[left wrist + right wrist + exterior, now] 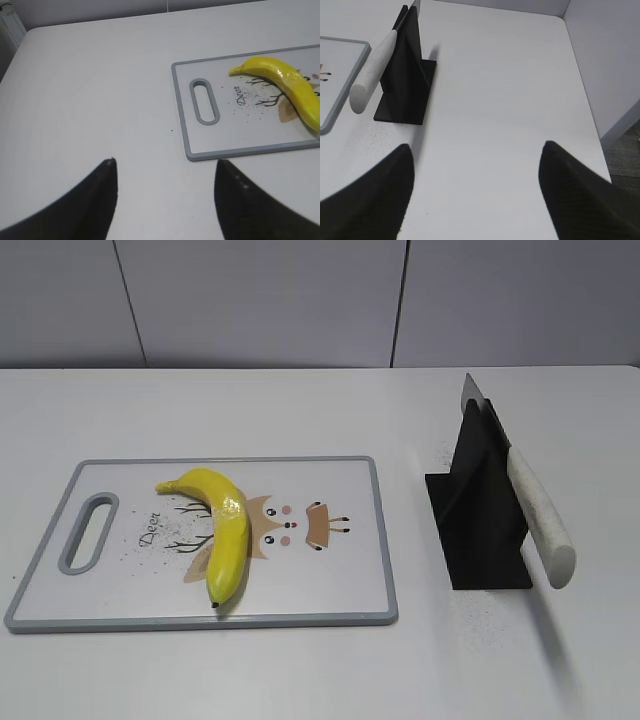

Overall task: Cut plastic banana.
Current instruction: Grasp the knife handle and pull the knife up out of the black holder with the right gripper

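Counter (pixel 300 660) carries a cutting board (pixel 340 540) with the plastic banana (pixel 222 525) lying ready across it; the knife (pixel 535 510) stands slotted in its holder (pixel 480 530) for pickup. Left claw (pixel 165 195) and right claw (pixel 477 190) hover open, empty.

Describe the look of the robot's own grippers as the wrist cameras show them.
Only fingers show. The left gripper has two matte black fingers tapering to curved points. The right gripper has similar broad black fingers, faintly textured. No cables or markings are visible; the arms are out of view.

The curved, glossy yellow plastic banana (pixel 220 530) lies whole on its side upon the grey-rimmed white cutting board (pixel 330 585), dark tips showing.
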`<state>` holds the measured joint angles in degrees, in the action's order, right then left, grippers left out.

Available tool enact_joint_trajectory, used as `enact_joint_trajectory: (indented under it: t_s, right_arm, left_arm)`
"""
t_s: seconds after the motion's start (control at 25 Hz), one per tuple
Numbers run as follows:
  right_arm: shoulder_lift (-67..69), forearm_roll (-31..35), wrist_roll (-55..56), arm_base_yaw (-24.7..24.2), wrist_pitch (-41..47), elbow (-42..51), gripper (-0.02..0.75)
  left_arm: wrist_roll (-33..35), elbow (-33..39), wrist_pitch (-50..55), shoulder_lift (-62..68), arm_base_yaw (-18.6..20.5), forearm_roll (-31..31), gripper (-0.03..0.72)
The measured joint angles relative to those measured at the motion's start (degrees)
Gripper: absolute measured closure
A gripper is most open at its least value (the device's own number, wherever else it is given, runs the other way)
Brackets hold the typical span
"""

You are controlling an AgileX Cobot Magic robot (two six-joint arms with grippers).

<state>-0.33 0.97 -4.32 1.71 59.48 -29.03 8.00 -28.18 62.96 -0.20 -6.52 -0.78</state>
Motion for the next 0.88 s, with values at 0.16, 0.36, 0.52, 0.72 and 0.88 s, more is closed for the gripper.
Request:
enact_joint_trajectory:
  t_s: [0.16,0.36,0.52,0.72,0.88]
  right_arm:
    - [0.0,0.0,0.0,0.0,0.0,0.0,0.149]
    - [0.0,0.0,0.08,0.0,0.0,0.0,0.149]
    - [0.0,0.0,0.03,0.0,0.0,0.0,0.149]
    - [0.0,0.0,0.03,0.0,0.0,0.0,0.149]
    - [0.0,0.0,0.03,0.0,0.0,0.0,0.149]
  left_arm:
    - [0.0,0.0,0.0,0.0,0.0,0.0,0.1]
    - [0.0,0.0,0.0,0.0,0.0,0.0,0.1]
    - [0.0,0.0,0.0,0.0,0.0,0.0,0.1]
    - [0.0,0.0,0.0,0.0,0.0,0.0,0.1]
    - [0.0,0.0,0.0,0.0,0.0,0.0,0.1]
